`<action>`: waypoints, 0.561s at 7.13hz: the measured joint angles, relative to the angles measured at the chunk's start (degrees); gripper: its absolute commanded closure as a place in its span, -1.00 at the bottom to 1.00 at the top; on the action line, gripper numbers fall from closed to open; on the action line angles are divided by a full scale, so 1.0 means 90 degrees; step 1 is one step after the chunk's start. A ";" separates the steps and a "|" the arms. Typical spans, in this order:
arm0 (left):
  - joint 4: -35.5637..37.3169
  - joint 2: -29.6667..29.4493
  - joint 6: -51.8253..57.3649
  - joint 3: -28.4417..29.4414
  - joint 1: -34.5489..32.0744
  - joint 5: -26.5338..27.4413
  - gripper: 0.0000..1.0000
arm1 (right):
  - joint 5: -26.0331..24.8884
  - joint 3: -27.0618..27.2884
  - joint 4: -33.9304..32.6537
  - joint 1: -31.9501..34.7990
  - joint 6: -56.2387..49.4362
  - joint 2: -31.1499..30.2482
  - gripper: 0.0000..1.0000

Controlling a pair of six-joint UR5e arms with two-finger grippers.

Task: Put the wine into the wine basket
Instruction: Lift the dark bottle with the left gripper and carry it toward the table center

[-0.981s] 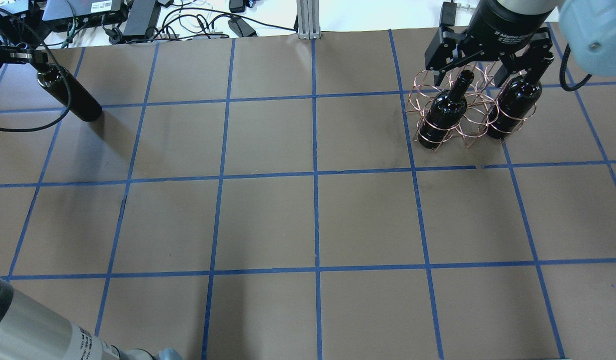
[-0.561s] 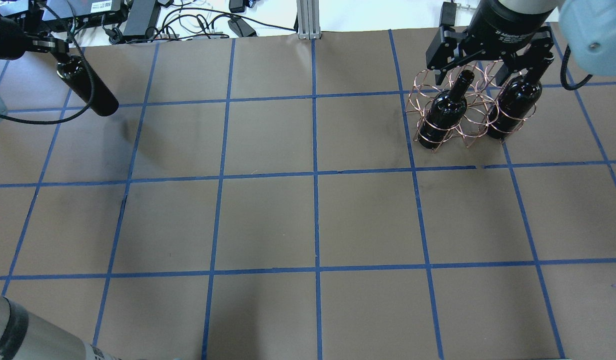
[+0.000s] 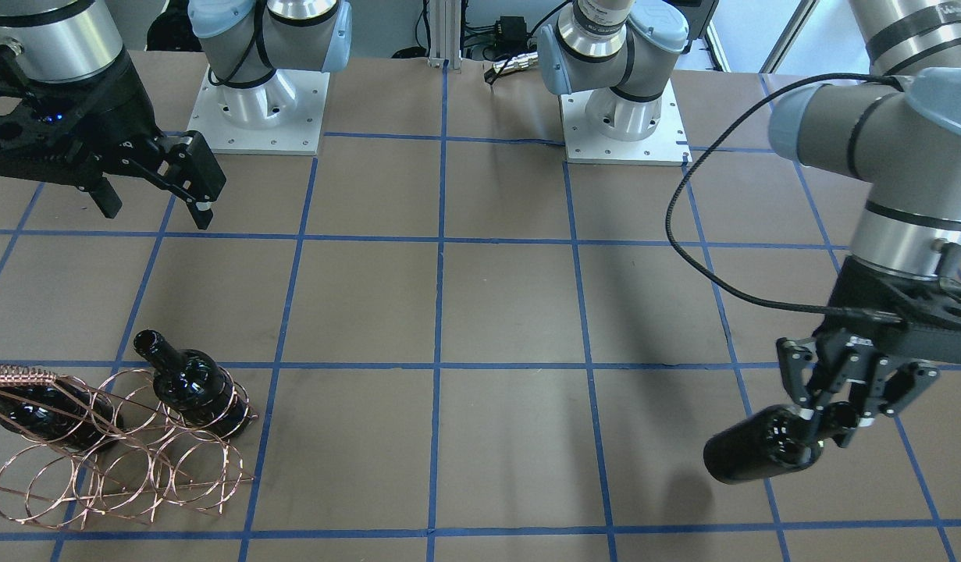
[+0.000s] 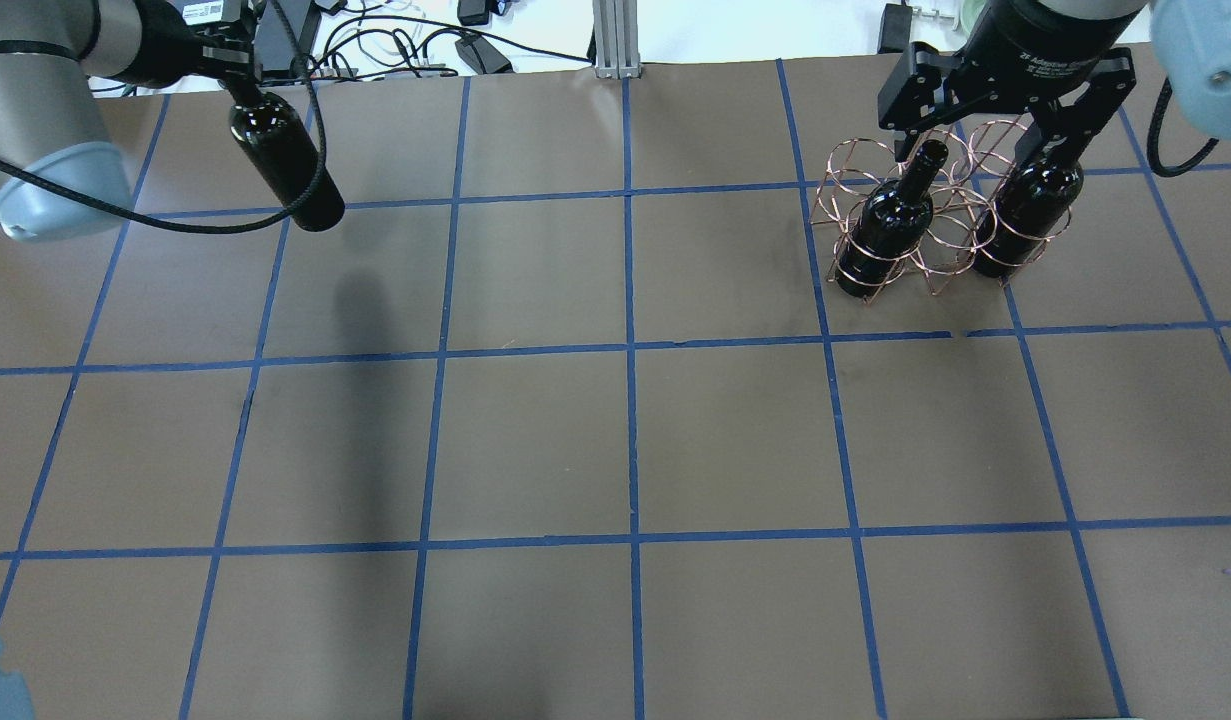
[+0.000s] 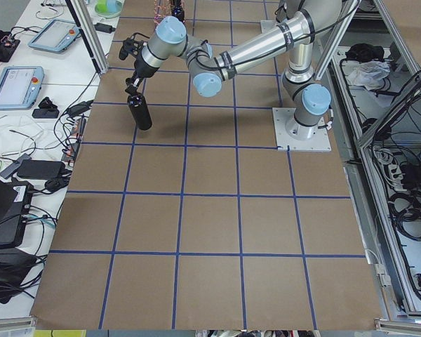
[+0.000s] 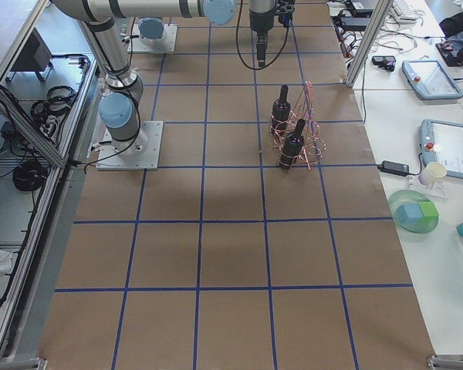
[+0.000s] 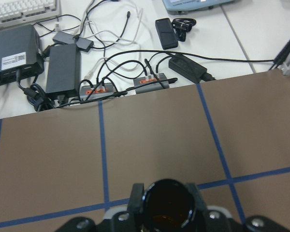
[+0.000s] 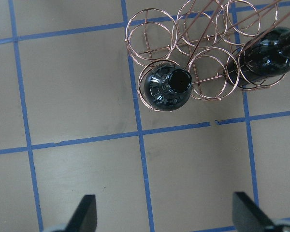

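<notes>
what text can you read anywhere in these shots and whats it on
"2F Adaptive", followed by more that is too blurred to read: on the black body of the right gripper.
White sticker on the black box on the desk: printed, but too small to read.
The wine bottles: no labels or text.

Bright, even overhead light; soft shadows; sharp.
</notes>
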 measured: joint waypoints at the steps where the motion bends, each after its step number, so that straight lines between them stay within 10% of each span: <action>1: -0.0003 0.0097 -0.0257 -0.0177 -0.0396 0.0226 1.00 | 0.0002 0.0002 0.0005 -0.0004 0.0001 0.0000 -1.00; 4: 0.0005 0.0248 -0.1259 -0.0394 -0.1851 0.1013 1.00 | 0.0038 0.0003 -0.0014 -0.0001 0.0034 -0.0001 -1.00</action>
